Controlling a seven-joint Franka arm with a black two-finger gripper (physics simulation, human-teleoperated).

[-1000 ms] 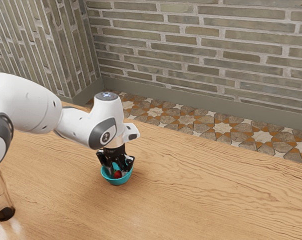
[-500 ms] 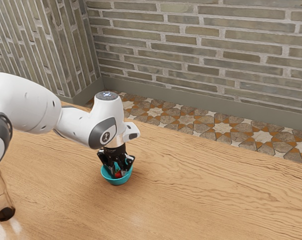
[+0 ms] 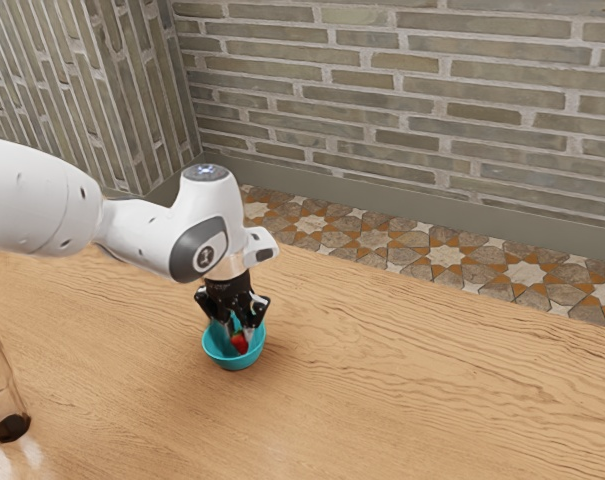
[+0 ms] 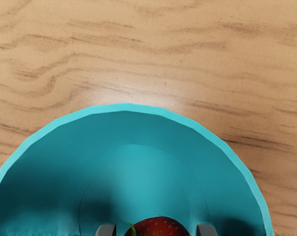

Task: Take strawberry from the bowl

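Our gripper (image 3: 238, 338) has closed on the strawberry (image 3: 240, 344), within the bowl (image 3: 233, 363). We judge this the lift-out step; next, we should rise straight (keeping our grip steady) before moving sideways.

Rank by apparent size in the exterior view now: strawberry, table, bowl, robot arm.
Largest to smallest:
1. Table
2. Robot arm
3. Bowl
4. Strawberry, partly hidden, but what shows is far smaller than the bowl

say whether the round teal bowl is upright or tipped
Upright: the bowl stands on the wooden table, its opening facing up toward the black two-finger gripper.
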